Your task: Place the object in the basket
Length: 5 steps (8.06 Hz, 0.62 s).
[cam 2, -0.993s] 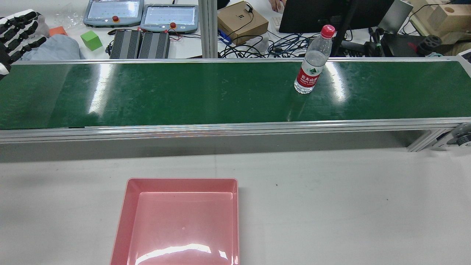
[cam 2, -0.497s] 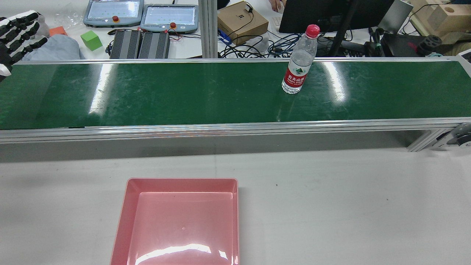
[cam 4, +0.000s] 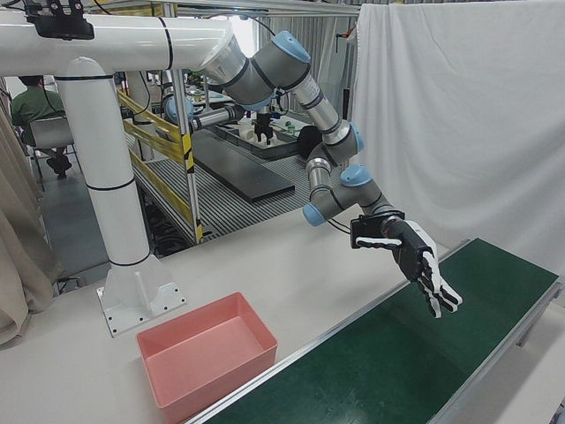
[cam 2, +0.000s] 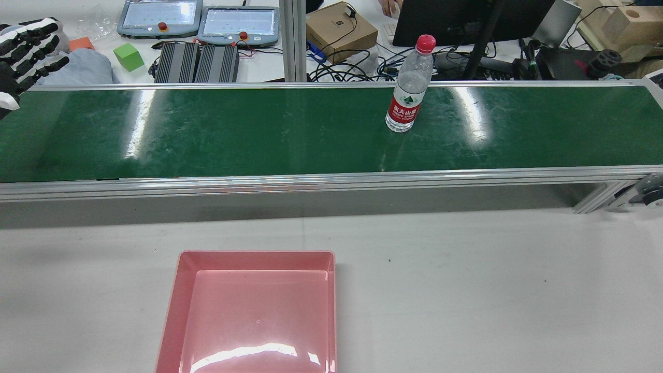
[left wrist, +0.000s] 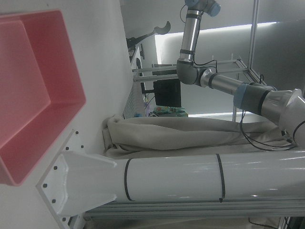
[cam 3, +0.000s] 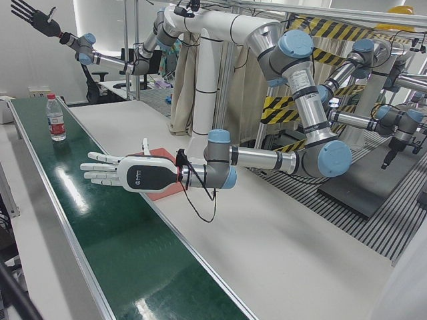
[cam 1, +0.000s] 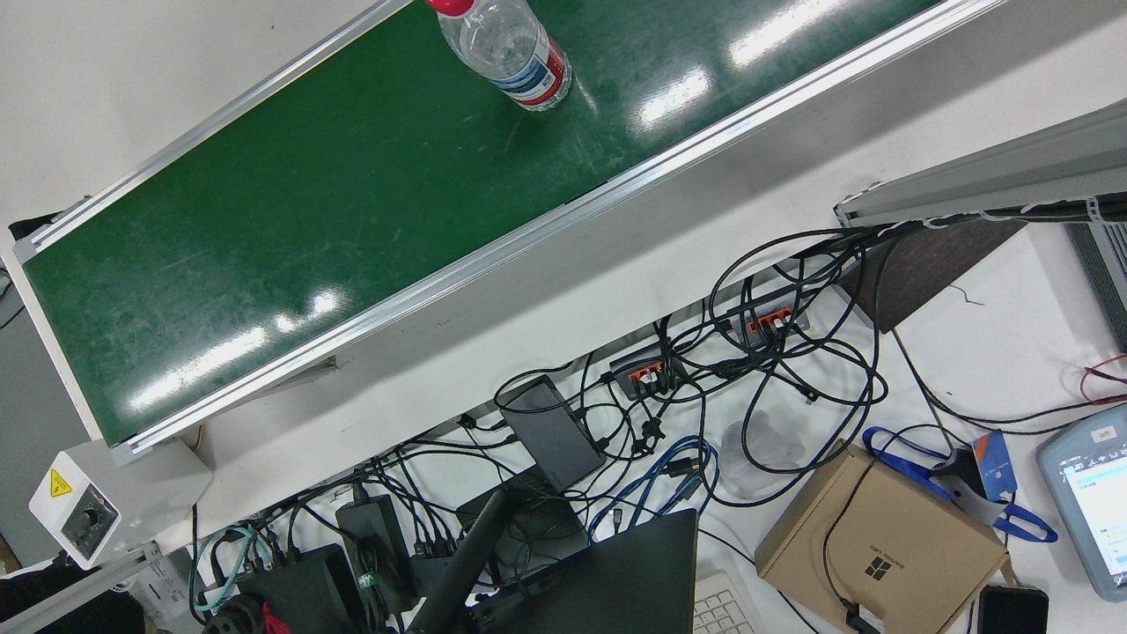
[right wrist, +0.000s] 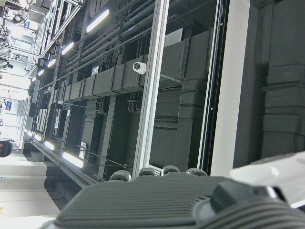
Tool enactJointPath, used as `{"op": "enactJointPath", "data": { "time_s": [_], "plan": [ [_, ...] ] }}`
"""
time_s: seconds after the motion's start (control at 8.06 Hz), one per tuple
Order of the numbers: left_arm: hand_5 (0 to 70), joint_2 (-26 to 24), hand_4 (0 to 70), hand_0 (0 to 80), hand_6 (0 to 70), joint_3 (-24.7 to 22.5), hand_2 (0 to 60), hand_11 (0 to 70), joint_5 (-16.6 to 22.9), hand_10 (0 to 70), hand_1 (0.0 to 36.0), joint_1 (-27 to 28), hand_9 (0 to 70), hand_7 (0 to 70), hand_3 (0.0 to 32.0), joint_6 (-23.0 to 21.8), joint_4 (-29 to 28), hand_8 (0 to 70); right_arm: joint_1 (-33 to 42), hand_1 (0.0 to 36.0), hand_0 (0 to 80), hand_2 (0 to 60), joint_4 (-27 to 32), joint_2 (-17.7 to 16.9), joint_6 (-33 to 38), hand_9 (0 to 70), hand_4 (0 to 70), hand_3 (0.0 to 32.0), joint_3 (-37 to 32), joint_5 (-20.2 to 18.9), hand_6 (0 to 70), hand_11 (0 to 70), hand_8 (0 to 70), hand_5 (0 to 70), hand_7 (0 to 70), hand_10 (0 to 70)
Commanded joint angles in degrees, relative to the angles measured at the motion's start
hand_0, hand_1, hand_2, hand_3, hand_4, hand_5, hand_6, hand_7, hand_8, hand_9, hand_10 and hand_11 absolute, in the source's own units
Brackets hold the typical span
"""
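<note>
A clear water bottle (cam 2: 406,93) with a red cap and red label stands upright on the green conveyor belt (cam 2: 259,134), right of the belt's middle; it also shows in the front view, bottle (cam 1: 515,53), and at the belt's far end, bottle (cam 3: 56,119). The pink basket (cam 2: 254,311) sits on the white table in front of the belt. My left hand (cam 3: 127,175) hovers flat over the belt, open, fingers spread, far from the bottle; the rear view catches the left hand (cam 2: 26,52) at its left edge. My right hand (cam 3: 30,15) is raised high, open, holding nothing.
Aluminium rails border the belt (cam 1: 308,202). Beyond it lie teach pendants (cam 2: 238,23), a cardboard box (cam 2: 339,31), a green cube (cam 2: 128,56) and tangled cables. A white pedestal (cam 4: 115,194) stands behind the basket (cam 4: 207,353). A white curtain hangs behind the left hand (cam 4: 424,265).
The bottle has travelled leftward along the belt in the rear view, closer to my left hand. The left hand has shifted only slightly and stays open.
</note>
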Motion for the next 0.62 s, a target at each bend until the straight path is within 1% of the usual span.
{"op": "enactJointPath", "data": {
  "time_s": [0.0,0.25,0.37,0.5],
  "plan": [
    [12.0,-0.09,13.7,52.7,3.0,-0.1,0.0,10.3,0.0,6.0,14.2,0.07,1.3,0.0,0.0,0.05,0.19,3.2,0.0,0.0,0.0,0.0,0.0,0.0,0.0,0.0,0.0,0.0,0.0,0.0,0.0,0.0,0.0,0.0,0.0,0.0],
    [12.1,-0.09,13.5,52.7,3.0,-0.19,0.0,10.4,0.0,6.0,14.5,0.07,1.4,0.0,0.0,0.05,0.27,3.3,0.0,0.0,0.0,0.0,0.0,0.0,0.0,0.0,0.0,0.0,0.0,0.0,0.0,0.0,0.0,0.0,0.0,0.0],
    [11.4,0.0,11.6,52.1,2.0,-0.1,0.0,9.7,0.0,5.5,13.6,0.07,0.8,0.0,0.0,0.05,0.27,2.2,0.0,0.0,0.0,0.0,0.0,0.0,0.0,0.0,0.0,0.0,0.0,0.0,0.0,0.0,0.0,0.0,0.0,0.0],
    [11.5,-0.09,11.5,51.9,2.0,-0.19,0.0,9.8,0.0,5.6,13.5,-0.27,0.7,0.0,0.0,-0.04,0.27,2.1,0.0,0.0,0.0,0.0,0.0,0.0,0.0,0.0,0.0,0.0,0.0,0.0,0.0,0.0,0.0,0.0,0.0,0.0]
  ]
}}
